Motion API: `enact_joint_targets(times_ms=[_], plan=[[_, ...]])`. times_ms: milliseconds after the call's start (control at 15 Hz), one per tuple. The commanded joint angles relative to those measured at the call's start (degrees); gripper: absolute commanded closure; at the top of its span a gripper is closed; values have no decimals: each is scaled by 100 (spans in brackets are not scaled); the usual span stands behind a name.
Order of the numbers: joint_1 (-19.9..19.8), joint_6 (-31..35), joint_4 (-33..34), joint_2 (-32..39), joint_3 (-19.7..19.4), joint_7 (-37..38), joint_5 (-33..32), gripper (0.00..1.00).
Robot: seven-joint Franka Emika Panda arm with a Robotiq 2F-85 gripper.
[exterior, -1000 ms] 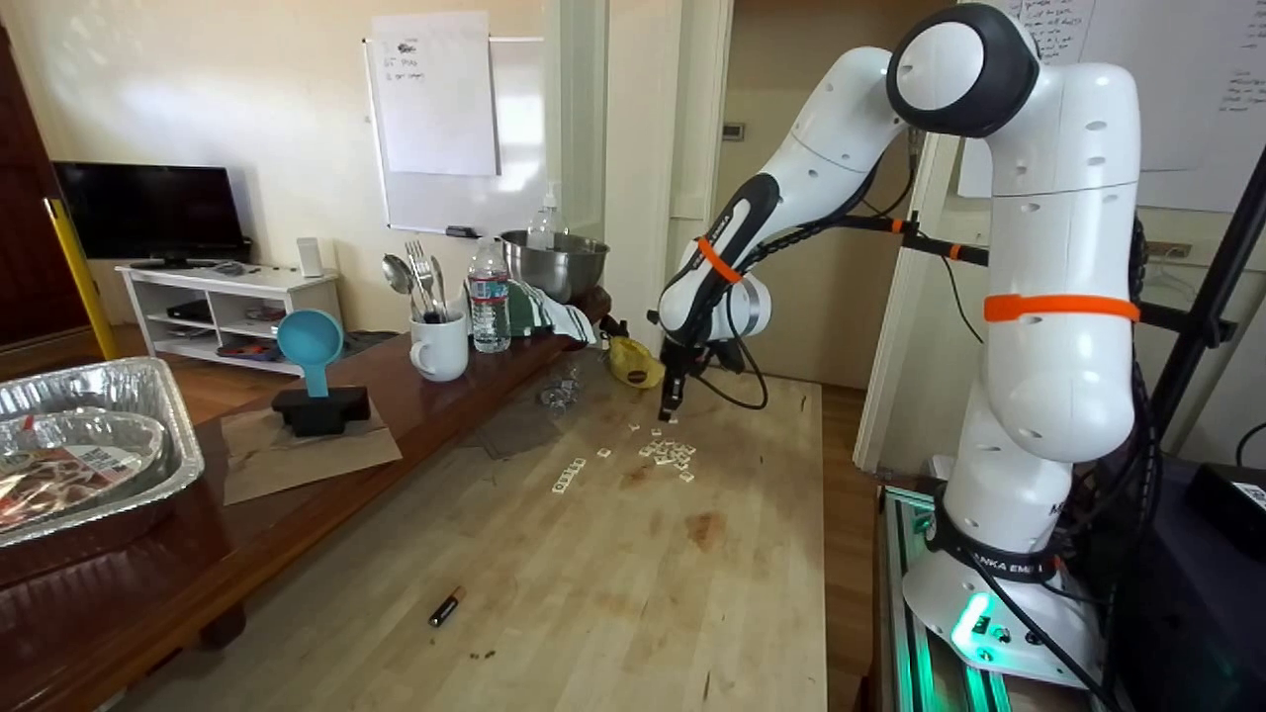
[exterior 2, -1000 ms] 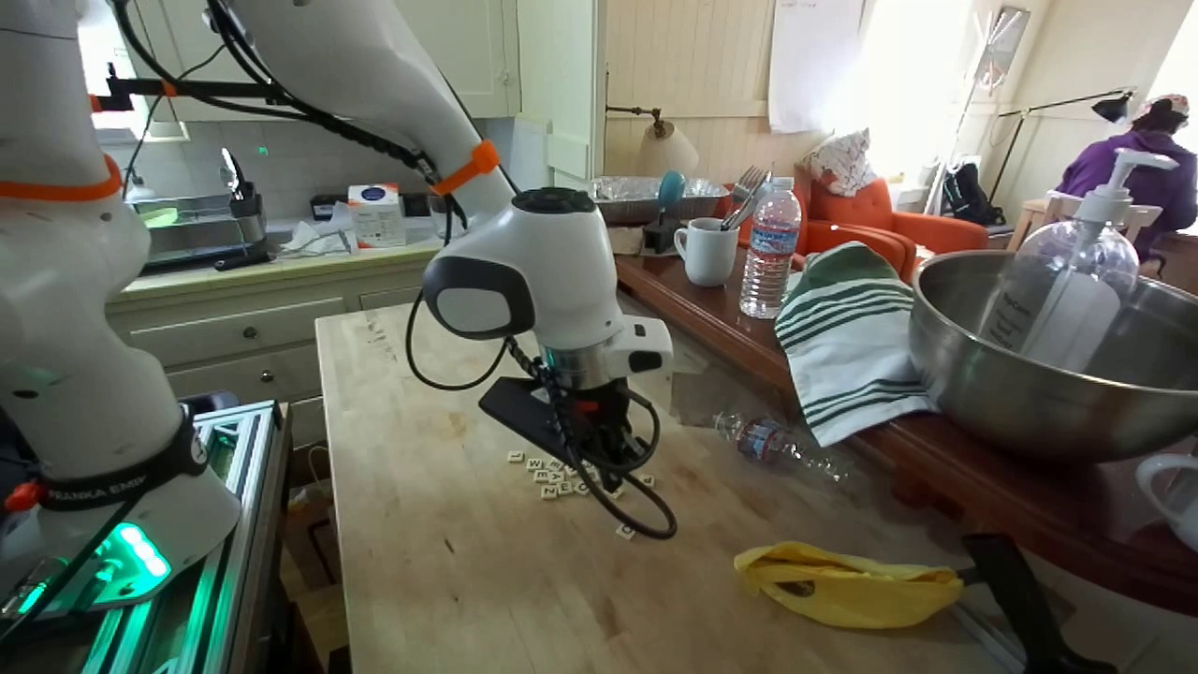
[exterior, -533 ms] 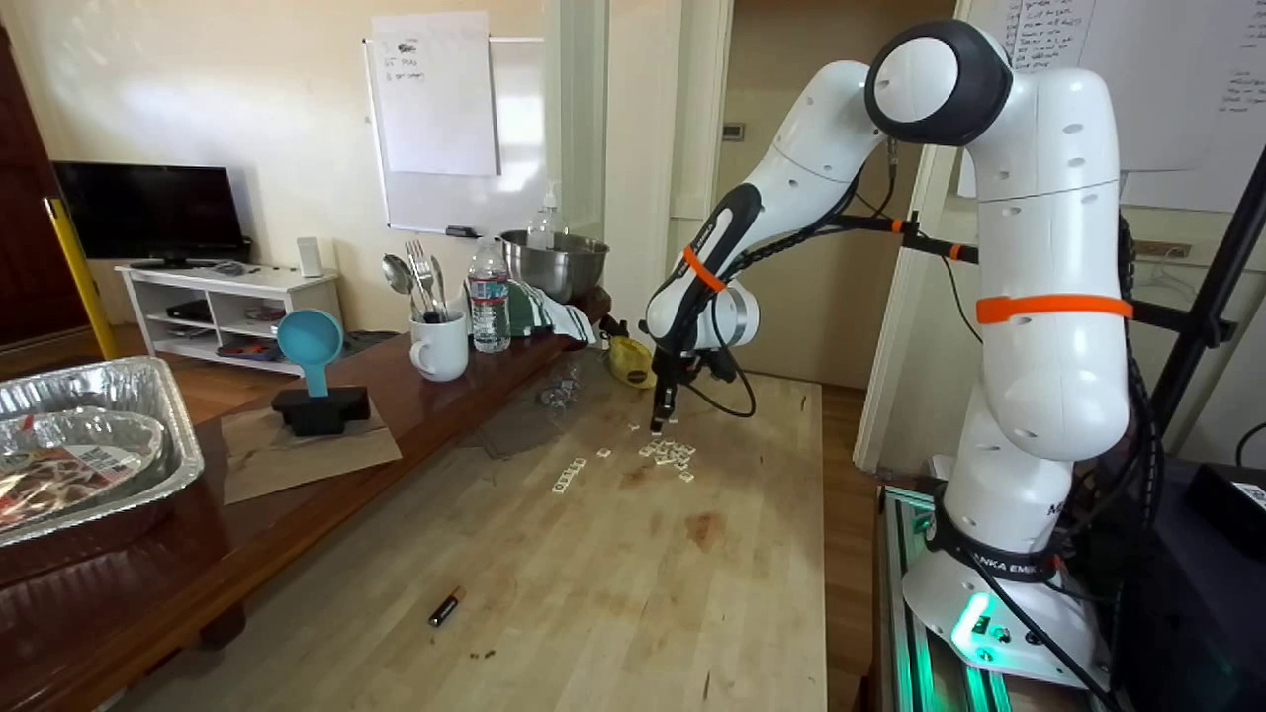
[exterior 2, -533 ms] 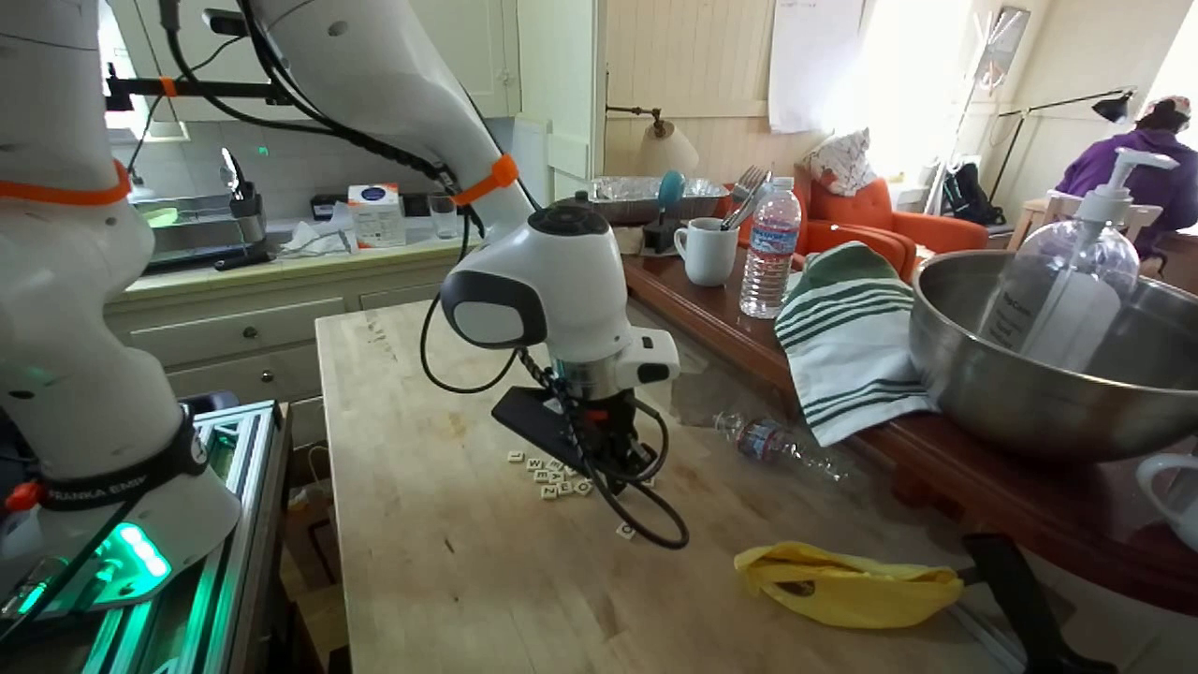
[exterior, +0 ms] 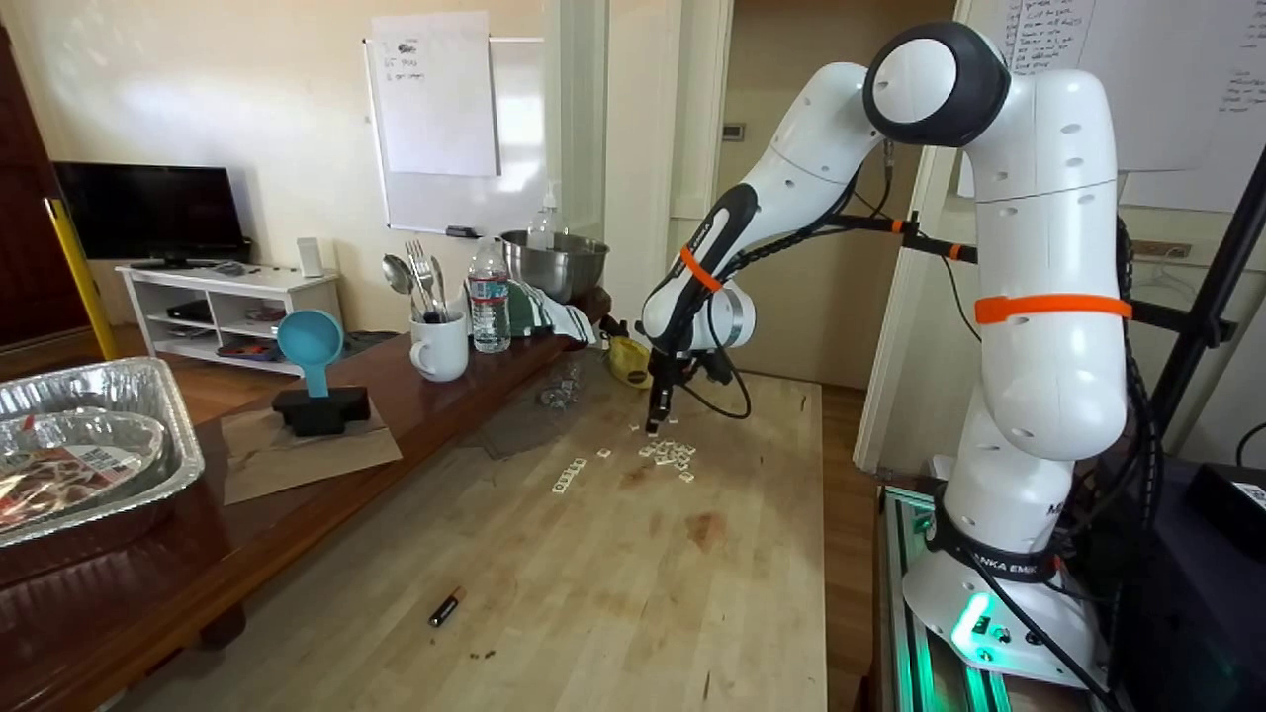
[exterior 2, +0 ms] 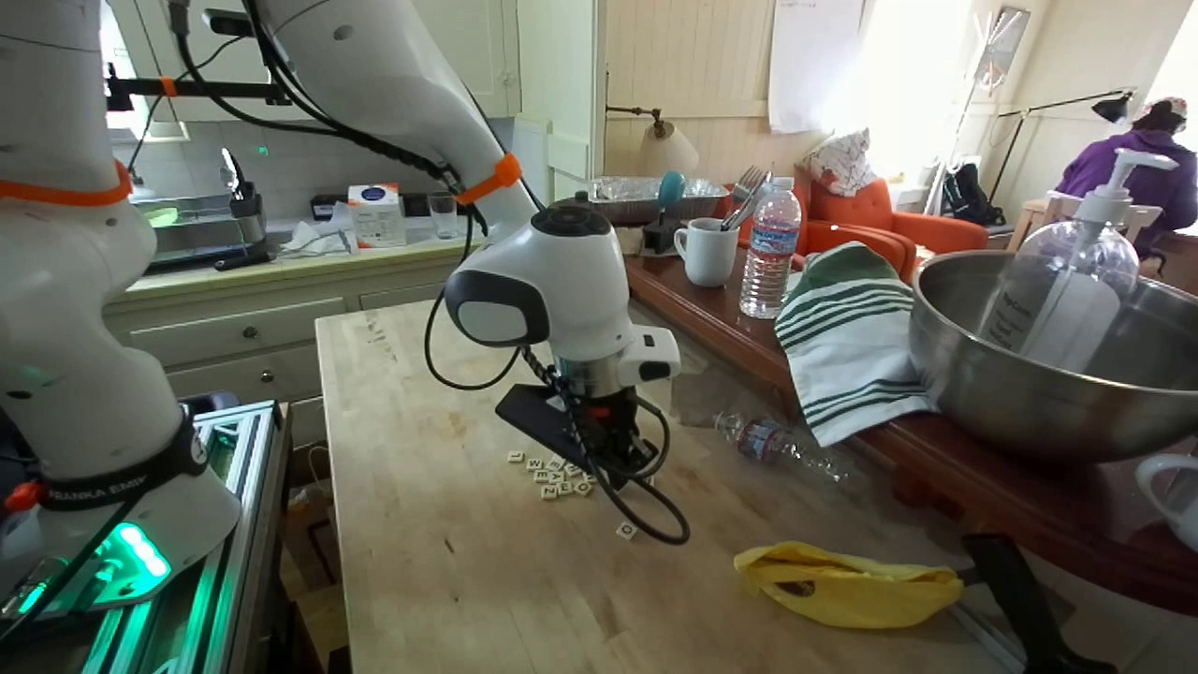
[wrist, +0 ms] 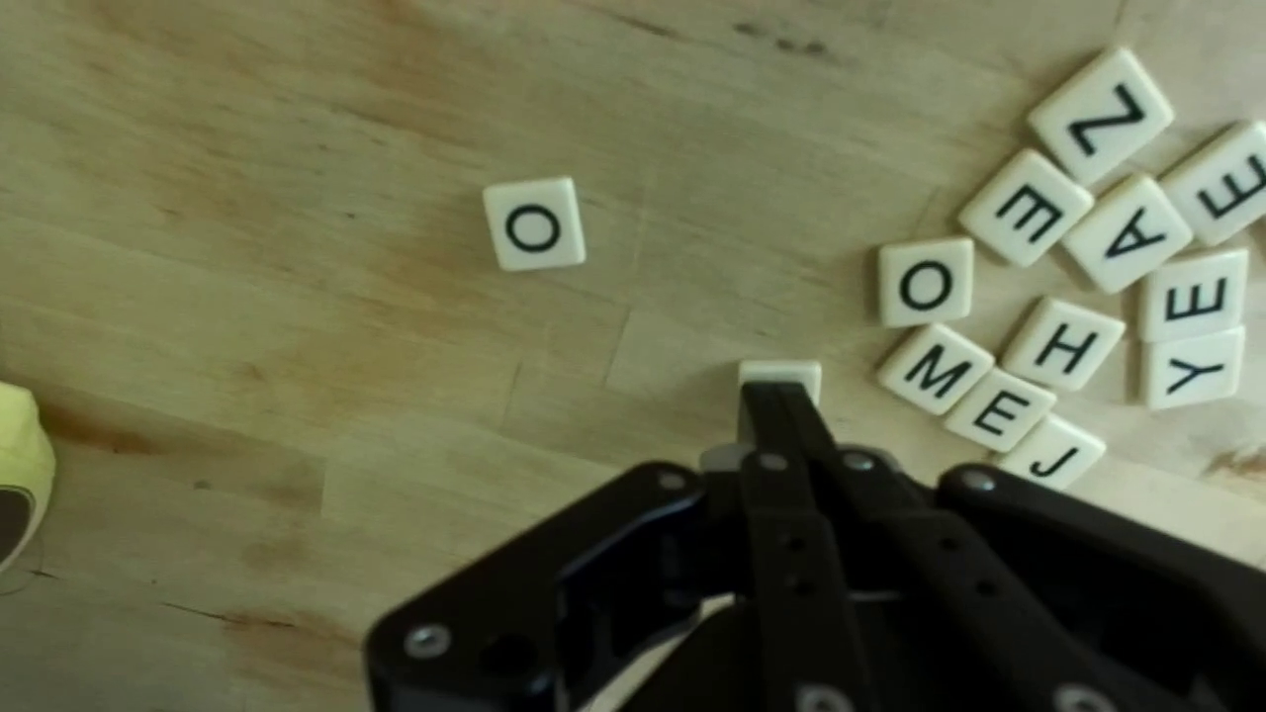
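Observation:
My gripper [wrist: 774,388] points down with its black fingers pressed together, shut with nothing visible between them. Under the fingertips lies a cream letter tile [wrist: 779,372]; they cover most of its face, so its letter is hidden. Whether they press on it or hover just above, I cannot tell. To the right in the wrist view is a cluster of letter tiles, among them an M tile [wrist: 935,369] and an O tile [wrist: 926,283]. Another O tile [wrist: 535,224] lies alone, up and left of the fingers. An exterior view shows the gripper [exterior: 652,429] low at the tabletop.
In an exterior view a short row of tiles [exterior: 568,475] and a battery [exterior: 446,606] lie on the table. A yellow bag [exterior 2: 847,585] and a plastic bottle [exterior 2: 781,447] lie near the arm. The raised brown ledge [exterior: 534,368] carries a mug [exterior: 439,348] and a metal bowl [exterior: 554,265].
The arm has shifted slightly, taking the gripper left and a little lower in an exterior view, mostly in the first half second. It has stayed shut.

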Motion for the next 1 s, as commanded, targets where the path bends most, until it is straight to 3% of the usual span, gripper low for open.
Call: enact_joint_targets(times_ms=[0, 533, 733, 933], plan=[[177, 136, 37, 241, 17, 516, 96, 100], [755, -37, -86, 48, 97, 2165, 68, 100], [1380, -314, -115, 49, -391, 3496, -522, 100], [1727, -706, -80, -39, -612, 4496, -879, 100]])
